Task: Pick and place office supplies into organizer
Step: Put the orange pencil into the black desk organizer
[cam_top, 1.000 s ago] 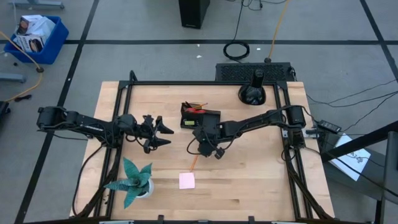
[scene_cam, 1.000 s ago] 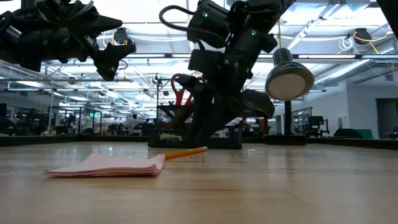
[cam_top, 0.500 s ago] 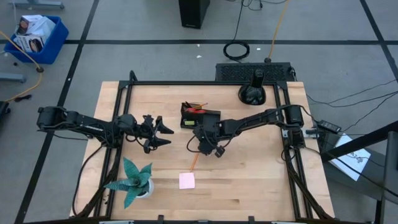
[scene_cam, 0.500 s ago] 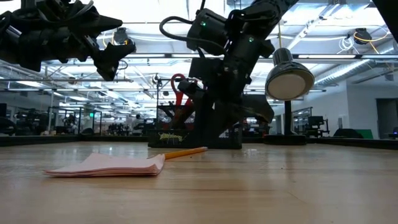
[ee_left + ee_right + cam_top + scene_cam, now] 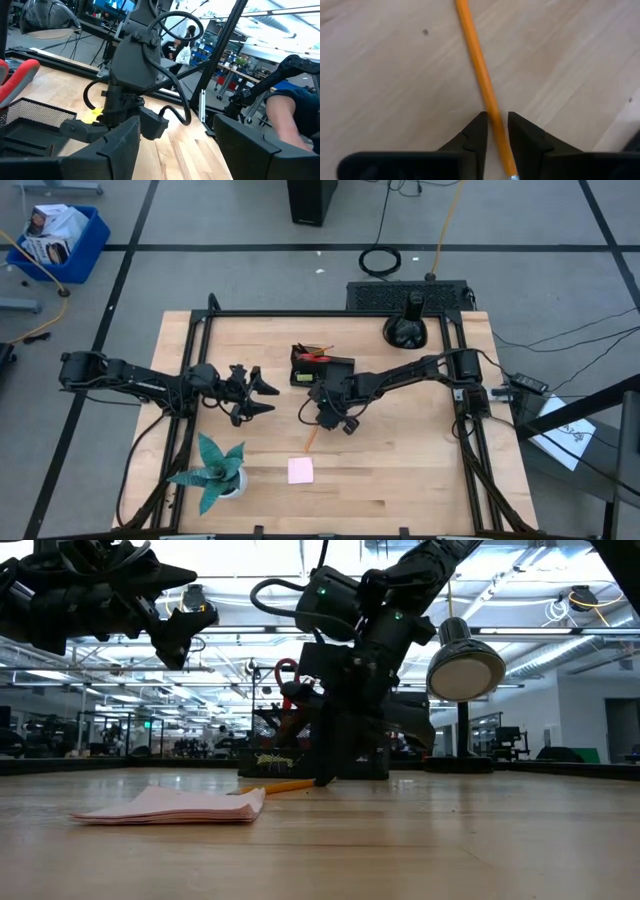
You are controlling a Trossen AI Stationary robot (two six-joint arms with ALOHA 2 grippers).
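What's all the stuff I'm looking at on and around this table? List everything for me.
pencil: one, orange, lying on the wood in front of the organizer, between the right gripper's fingers
sticky-note pad: one, pink, near the table's front edge
organizer: one, black, mid-table toward the back, holding red-handled scissors
plant: one, teal, spiky, front left of the table
desk lamp: one, black, back right corner
table: one, light wood with black frame
bin: one, blue, on the floor at far left
people: more than one, partly seen beyond the table in the left wrist view
left gripper: open, raised left of the organizer
right gripper: down at the pencil, fingers close on either side
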